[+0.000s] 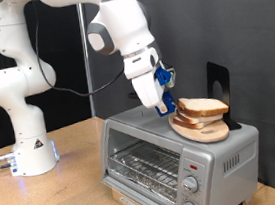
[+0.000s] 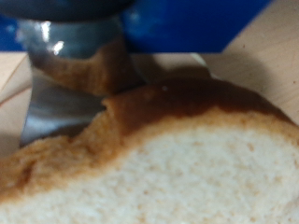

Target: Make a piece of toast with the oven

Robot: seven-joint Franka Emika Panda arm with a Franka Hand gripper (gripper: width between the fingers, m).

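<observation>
I find the piece of toast (image 1: 202,106) right of centre in the exterior view, stacked on a wooden plate (image 1: 203,129) atop the oven (image 1: 174,155). I judge it light, soft and crushable; grip the crust edge. The gripper (image 1: 165,105) sits at its left edge; I cannot tell whether the fingers are closed.

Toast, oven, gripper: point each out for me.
piece of toast (image 1: 204,105): exterior view, pale top face of the slice.
oven (image 1: 228,156): exterior view, silver side wall.
gripper (image 1: 166,107): exterior view, between the blue fingertips, beside the toast.
</observation>
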